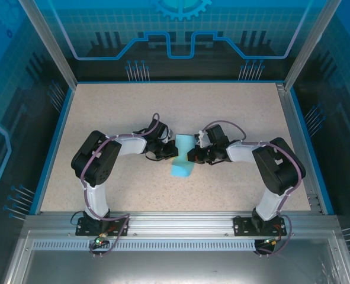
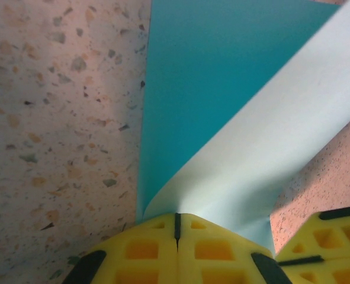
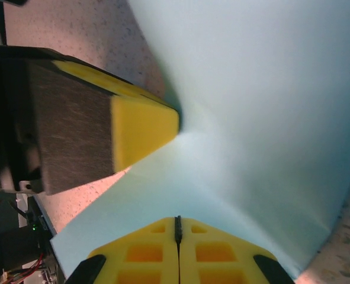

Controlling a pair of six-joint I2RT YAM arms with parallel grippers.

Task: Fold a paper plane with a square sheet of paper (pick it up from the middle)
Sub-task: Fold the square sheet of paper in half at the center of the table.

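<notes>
Both the left gripper (image 1: 166, 155) and right gripper (image 1: 191, 156) are clenching the curling square sheet of paper (image 1: 181, 167); the folding is evidently only beginning.

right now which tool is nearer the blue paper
Neither, both touch it: left tool is shut on the paper from its left, right tool from its right.

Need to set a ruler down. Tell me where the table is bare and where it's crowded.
Bare: the far half of the table up to the back rim, and the near strip between the paper and the front rail. Crowded: the middle, where the left gripper and right gripper both pinch the paper.
</notes>
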